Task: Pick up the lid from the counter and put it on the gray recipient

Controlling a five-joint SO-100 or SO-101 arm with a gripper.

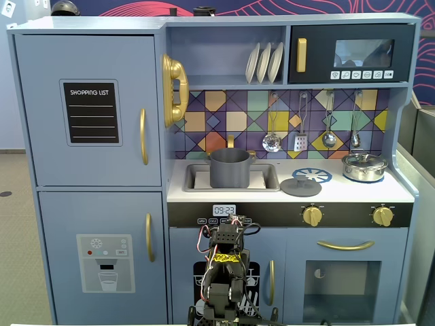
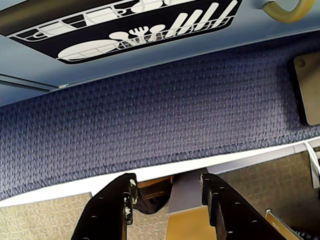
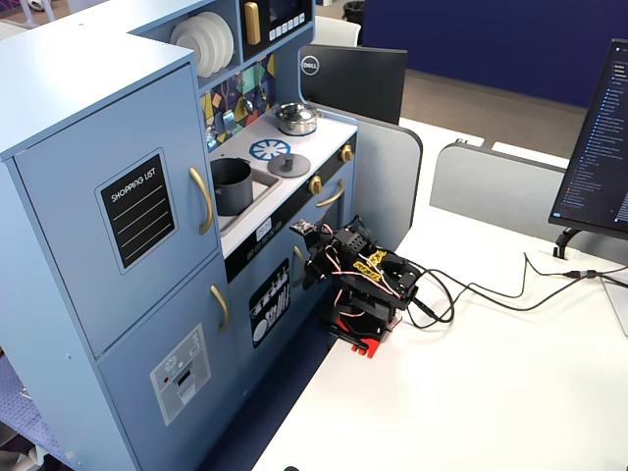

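Observation:
The lid (image 1: 301, 186), a flat dark-gray disc with a small knob, lies on the toy kitchen counter right of the sink; it also shows in the other fixed view (image 3: 288, 164). The gray recipient (image 1: 230, 168), a matte dark-gray pot, stands uncovered in the sink and shows in the other fixed view too (image 3: 231, 184). My arm (image 1: 228, 272) is folded low on the table in front of the kitchen's lower doors, far below both. In the wrist view my gripper (image 2: 167, 192) is open and empty, pointing down past the table edge at blue carpet.
A shiny steel pot with its lid (image 1: 364, 166) stands on the right burner. Utensils (image 1: 300, 139) hang on the back wall above the counter. The dishwasher door (image 2: 125, 30) is close in front of the gripper. A monitor (image 3: 599, 147) and cables (image 3: 491, 289) are on the white table.

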